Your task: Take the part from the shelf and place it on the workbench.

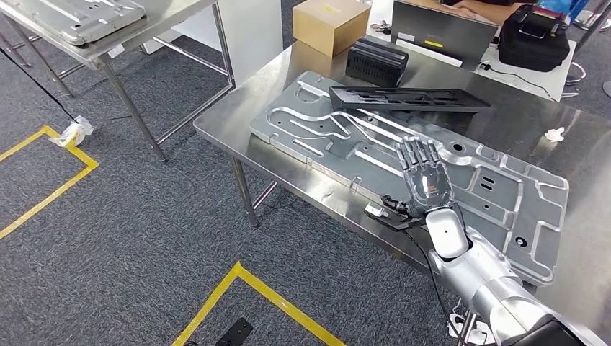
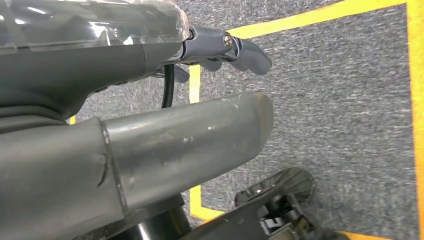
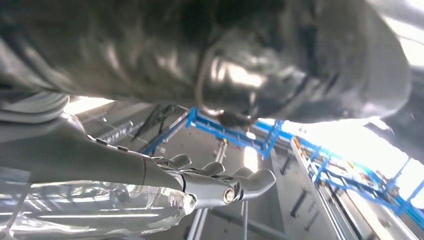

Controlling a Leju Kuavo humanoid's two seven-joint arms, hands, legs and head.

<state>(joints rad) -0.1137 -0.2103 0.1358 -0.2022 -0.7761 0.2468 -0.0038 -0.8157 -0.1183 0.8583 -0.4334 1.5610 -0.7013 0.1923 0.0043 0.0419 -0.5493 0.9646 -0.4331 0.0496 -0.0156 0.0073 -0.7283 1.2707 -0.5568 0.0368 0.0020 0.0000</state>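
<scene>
Head view, right hand: I see my right hand (image 1: 425,173) stretched forward over the tabletop (image 1: 238,119), palm down, fingers straight and slightly spread, holding nothing. It lies flat over the grey metal part (image 1: 339,137); whether it touches I cannot tell.
Head view, part: the large stamped plate lies flat on the tabletop, running from the far left corner toward the near right edge.
Head view, on the part: a long black tray (image 1: 411,98) rests across its far end.
Head view, other things: a cardboard box (image 1: 330,24) and a black ribbed block (image 1: 376,61) stand at the far edge; a black bag (image 1: 534,37) sits on a white table beyond.
Head view, room: grey carpet floor (image 1: 130,238) with yellow tape lines (image 1: 50,189); a second steel table (image 1: 94,43) to the left carries another plate.
Left wrist view, left hand: my left hand (image 2: 165,115) hangs over the carpet, thumb (image 2: 190,145) and fingers (image 2: 240,50) extended, nothing in them.
Right wrist view, right hand: fingers (image 3: 250,180) are extended and apart, empty; blue framework (image 3: 235,137) is in the background.
</scene>
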